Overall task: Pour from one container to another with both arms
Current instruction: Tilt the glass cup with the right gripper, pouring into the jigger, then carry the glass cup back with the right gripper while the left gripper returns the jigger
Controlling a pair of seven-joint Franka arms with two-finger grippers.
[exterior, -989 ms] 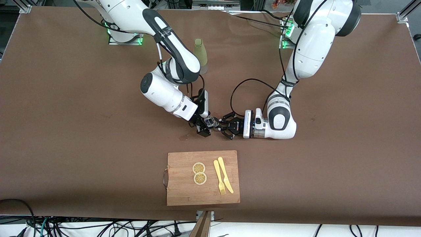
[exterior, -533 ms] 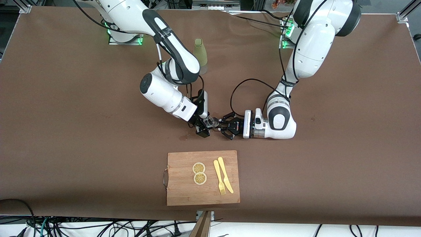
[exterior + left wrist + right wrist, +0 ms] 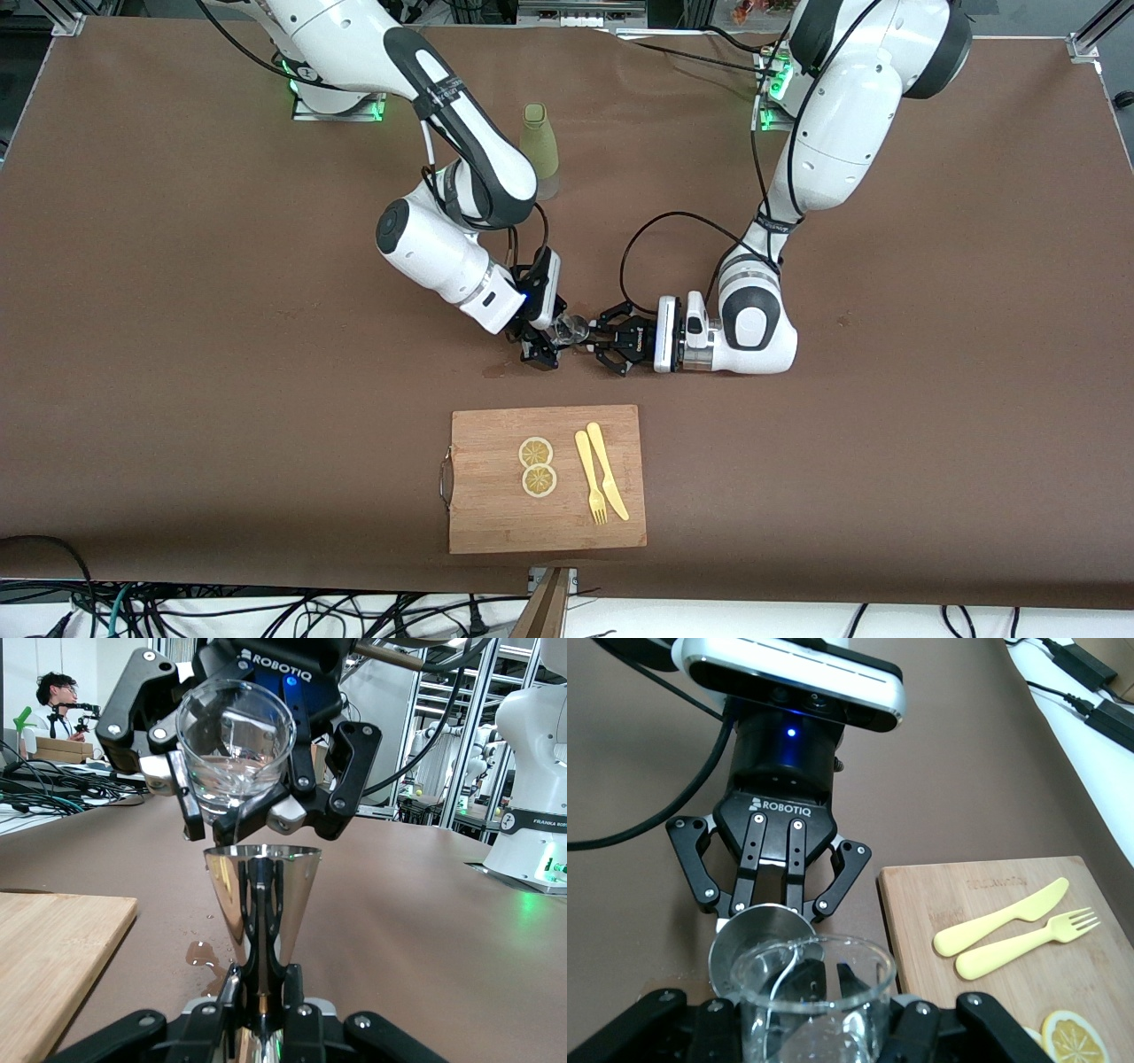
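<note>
The right claw is clamped on a small clear glass, tipped above the mouth of a steel cone-shaped jigger that the left claw grips low by its stem; both meet over the middle of the counter, farther from the front camera than the cutting board. A thin thread of liquid runs off the glass lip into the jigger. The main hazard, as I judge it, is the narrow target: if the glass tilts faster or drifts sideways, the stream could overshoot the rim. A small puddle already lies on the counter beside the jigger. The jigger is slim and shiny, so it might twist in the pinch if the glass bumps it. Overfilling is another risk. The green bottle and the lemon slices, plastic fork and knife on the board sit well apart.
</note>
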